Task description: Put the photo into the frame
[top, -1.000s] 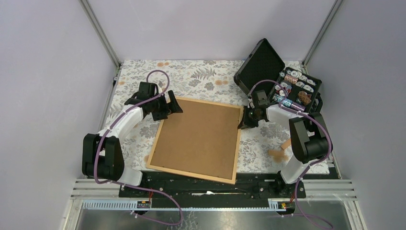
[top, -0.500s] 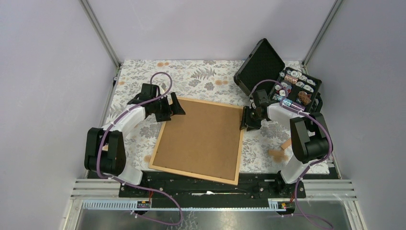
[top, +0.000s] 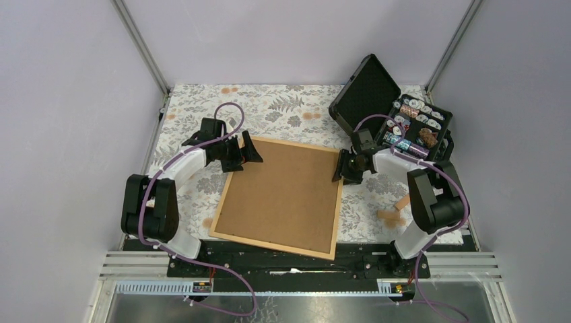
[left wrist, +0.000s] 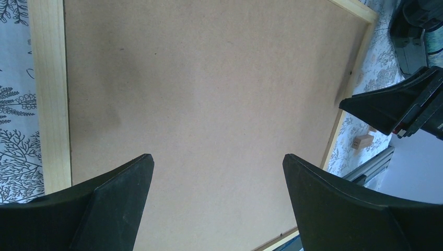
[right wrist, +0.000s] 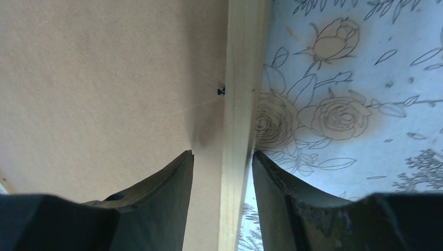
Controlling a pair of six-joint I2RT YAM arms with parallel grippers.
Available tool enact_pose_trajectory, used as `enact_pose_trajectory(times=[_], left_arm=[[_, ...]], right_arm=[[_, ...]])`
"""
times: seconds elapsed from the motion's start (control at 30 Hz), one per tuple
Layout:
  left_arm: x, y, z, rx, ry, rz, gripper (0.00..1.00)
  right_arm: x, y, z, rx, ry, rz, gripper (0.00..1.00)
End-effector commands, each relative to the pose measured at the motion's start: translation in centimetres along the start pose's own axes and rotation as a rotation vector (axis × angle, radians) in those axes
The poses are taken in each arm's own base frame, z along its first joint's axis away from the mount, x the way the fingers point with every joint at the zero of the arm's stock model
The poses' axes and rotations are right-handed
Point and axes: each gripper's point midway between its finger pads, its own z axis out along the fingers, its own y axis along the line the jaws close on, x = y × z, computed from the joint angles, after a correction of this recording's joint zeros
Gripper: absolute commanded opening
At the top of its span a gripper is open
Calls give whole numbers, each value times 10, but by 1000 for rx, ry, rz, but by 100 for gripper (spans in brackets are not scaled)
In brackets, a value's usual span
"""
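Looking across the bench (top: 283,108), spread with a flowered cloth and carrying the frame (right wrist: 241,63) back-up over its middle, slightly skewed, near edge toward the arm bases. Filling that frame, the brown backing board (left wrist: 209,94), hiding whatever is lying beneath. Not finding the photo in any view, so not knowing whether it is already inside.

Judging the step in hand as work on the frame's back: fastening the board down or freeing it.

Hovering over the far-left corner, the left end effector (left wrist: 218,156), spread fully wide and holding nothing. Straddling the right rail near the far-right corner, the right end effector (right wrist: 222,154), roughly half spread, with one finger over the board and the other over the cloth, seemingly clamping nothing. Sitting just beyond those fingers, on the rail's inner edge, a small black tab (right wrist: 221,91).

Probably calling next for a fine nudge at that tab, keeping the frame from sliding.
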Motion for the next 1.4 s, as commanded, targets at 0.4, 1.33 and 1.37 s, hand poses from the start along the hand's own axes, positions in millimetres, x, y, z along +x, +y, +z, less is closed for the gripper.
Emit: enact_pose_trajectory(times=[0.4,1.33,1.37], left_arm=[[-7,3,2,-3,-33,26,99],[50,-85,-4,264,66,298,99],[56,-91,-5,272,71,318,99]], right_arm=[[32,-20,23,111,-45,17,24],[-7,26,-33,-79,53,118,0],[-10,28,-36,-80,45,134,0]])
